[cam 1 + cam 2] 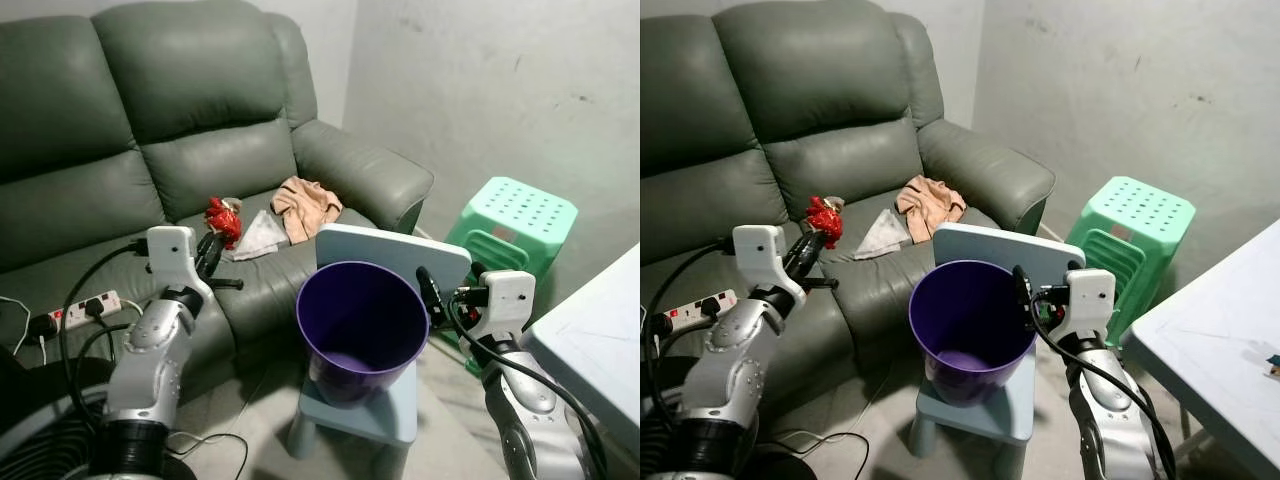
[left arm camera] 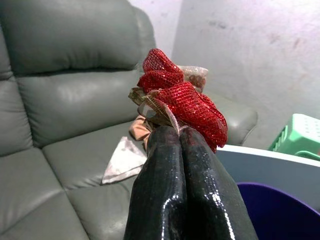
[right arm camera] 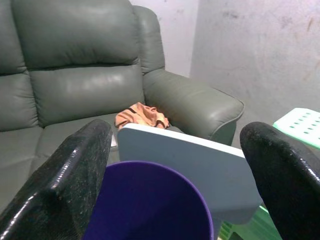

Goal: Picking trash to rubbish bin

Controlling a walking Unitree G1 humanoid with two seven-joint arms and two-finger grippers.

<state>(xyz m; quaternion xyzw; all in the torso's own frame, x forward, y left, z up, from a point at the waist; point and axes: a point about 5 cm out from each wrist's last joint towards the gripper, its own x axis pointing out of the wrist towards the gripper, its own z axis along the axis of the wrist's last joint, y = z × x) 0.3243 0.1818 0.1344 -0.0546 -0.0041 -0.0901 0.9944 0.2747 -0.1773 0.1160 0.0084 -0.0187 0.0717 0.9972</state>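
power strip (image 1: 88,308): white, on sofa seat at far left, cables plugged in, black cord loops down to floor
sofa (image 1: 150,120): grey-green leather, fills left and back of scene
left gripper (image 1: 212,247): raised over sofa seat front, fingers pressed together, pinching red trash at the tips
fingers (image 2: 165,190): two black ones side by side, no gap, seen from left wrist
red trash (image 2: 182,97): crumpled red mesh wrapper with gold-brown bits, held off the seat, left of the bin, not over it yet
white paper (image 1: 258,236): flat crumpled piece on seat, just beyond the held trash
cloth (image 1: 308,206): peach-tan, bunched on seat near armrest
bin (image 1: 362,330): purple, round, upright, open top, looks empty inside, stands on small chair
small chair (image 1: 395,258): pale blue, backrest touching bin's far side
right gripper (image 1: 436,297): just beside bin rim on its right, fingers spread wide, holding nothing
stool (image 1: 512,225): green plastic, perforated top, against wall, right of chair
table (image 1: 595,345): white, corner at far right
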